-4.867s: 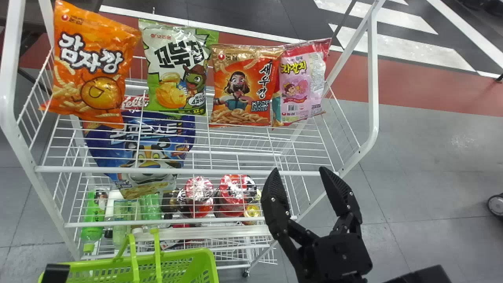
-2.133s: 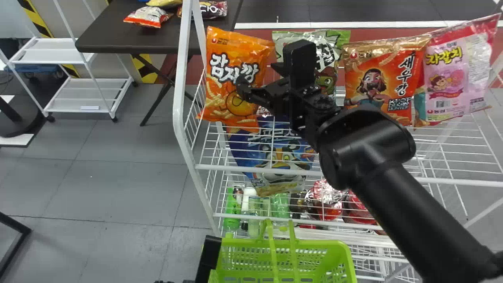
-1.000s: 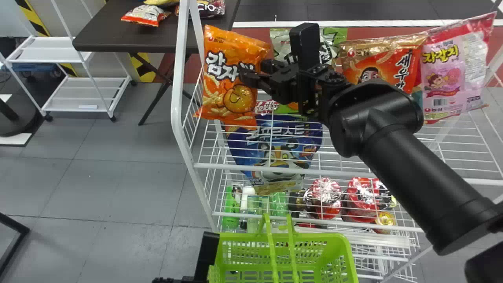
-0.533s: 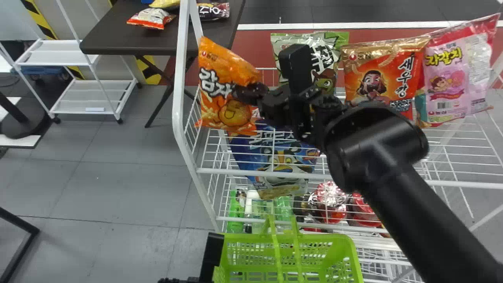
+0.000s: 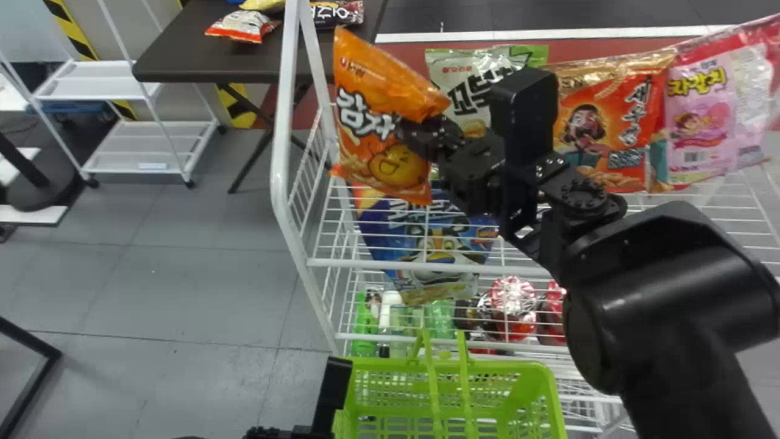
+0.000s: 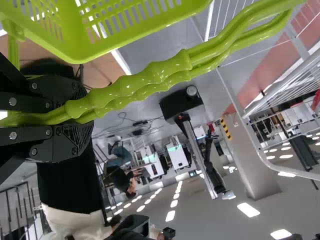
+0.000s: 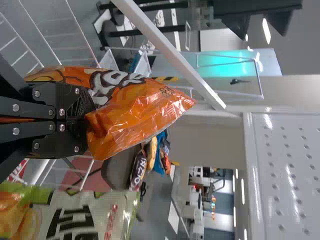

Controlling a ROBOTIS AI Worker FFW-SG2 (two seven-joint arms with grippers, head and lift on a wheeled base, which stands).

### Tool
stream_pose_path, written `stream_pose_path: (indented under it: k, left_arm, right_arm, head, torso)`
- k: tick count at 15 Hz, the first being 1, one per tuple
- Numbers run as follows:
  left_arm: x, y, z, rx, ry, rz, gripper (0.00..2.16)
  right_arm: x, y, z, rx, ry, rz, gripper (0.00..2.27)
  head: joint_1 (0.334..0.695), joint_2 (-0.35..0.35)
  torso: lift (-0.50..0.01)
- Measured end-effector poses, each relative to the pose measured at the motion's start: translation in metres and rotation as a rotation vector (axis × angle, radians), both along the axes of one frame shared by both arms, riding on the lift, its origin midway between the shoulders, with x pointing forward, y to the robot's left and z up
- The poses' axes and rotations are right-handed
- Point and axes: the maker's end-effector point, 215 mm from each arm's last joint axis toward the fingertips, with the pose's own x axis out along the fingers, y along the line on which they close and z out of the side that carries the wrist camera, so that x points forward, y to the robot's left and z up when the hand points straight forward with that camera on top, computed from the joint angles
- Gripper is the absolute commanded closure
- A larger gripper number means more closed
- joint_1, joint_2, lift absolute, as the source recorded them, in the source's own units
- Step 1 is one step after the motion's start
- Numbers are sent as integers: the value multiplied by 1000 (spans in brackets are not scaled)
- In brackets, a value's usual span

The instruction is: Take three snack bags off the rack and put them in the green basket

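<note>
Lifted slightly rightward since the last frame, the orange snack bag [image 5: 353,141], edge-pinched in the jaws of the right gripper [image 7: 87,122] at the rack [image 5: 281,152], could snag its lower corner there and twist free, while the left gripper [image 6: 87,117] holds the handles [image 6: 125,90] of the green basket [image 5: 506,366].

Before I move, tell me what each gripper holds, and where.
Right jaws: the orange snack bag, by its right side. Left jaws: the green basket, by its handles.
</note>
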Motion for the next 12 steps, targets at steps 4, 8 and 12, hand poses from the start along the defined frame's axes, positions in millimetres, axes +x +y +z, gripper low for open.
stream_pose_path:
  k: [4,8,12]
  left_arm:
    - [-8,0,0,8,5,-5,1771]
    - [-7,2,6,8,-9,7,1774]
    - [-4,-1,3,25,-16,19,1774]
  right_arm:
    - [-44,-62,29,52,40,-88,2233]
    - [-107,-169,31,55,162,-186,2233]
    - [-193,-245,1,54,408,-216,2233]
  head:
    - [695,-45]
    - [695,-266]
    - [695,-350]
  torso:
    - [-26]
    - [-26]
    - [-26]
